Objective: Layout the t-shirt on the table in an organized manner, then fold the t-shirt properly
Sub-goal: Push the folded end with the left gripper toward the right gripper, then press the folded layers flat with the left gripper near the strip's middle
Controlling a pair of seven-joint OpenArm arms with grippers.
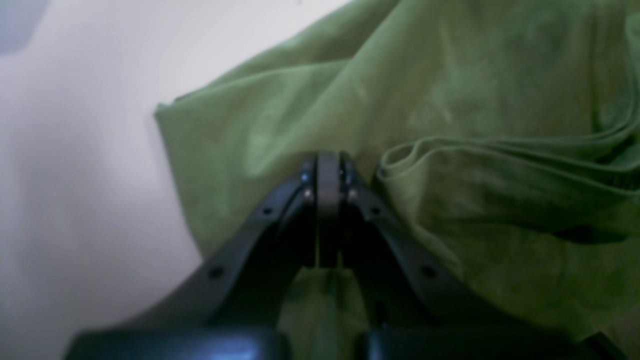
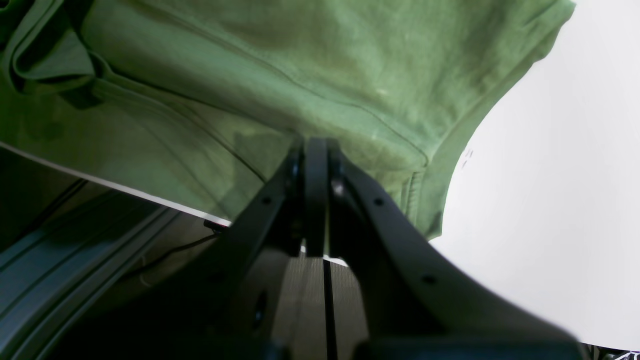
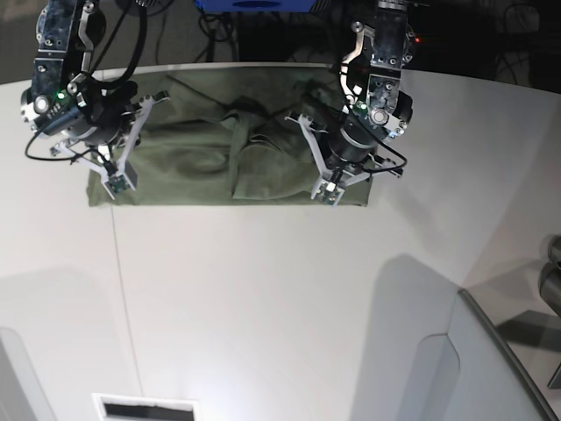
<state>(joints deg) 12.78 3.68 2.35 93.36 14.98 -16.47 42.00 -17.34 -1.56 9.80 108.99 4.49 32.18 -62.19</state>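
Over the white table (image 3: 263,289), both downward-tilted hands, left hand (image 3: 326,195) and right hand (image 3: 114,184), hover shut and empty above the t-shirt (image 3: 202,158).

Robotics lab, not a home or shop. Evidence: two black robot arms mounted at the far side of a large white counter (image 3: 263,289), bare circuit boards and lit LEDs on their wrists, loose black cables (image 3: 219,26) trailing behind them over a dark floor. Blue equipment box (image 3: 254,4) sits at the back edge between the arms. Counter is a plain smooth test surface with a curved far edge and a thin dark seam (image 3: 123,289); a grey angled panel (image 3: 456,368) stands at its near right corner. Only item on it is an olive t-shirt (image 3: 210,153). No furniture, no decor, just rig hardware.
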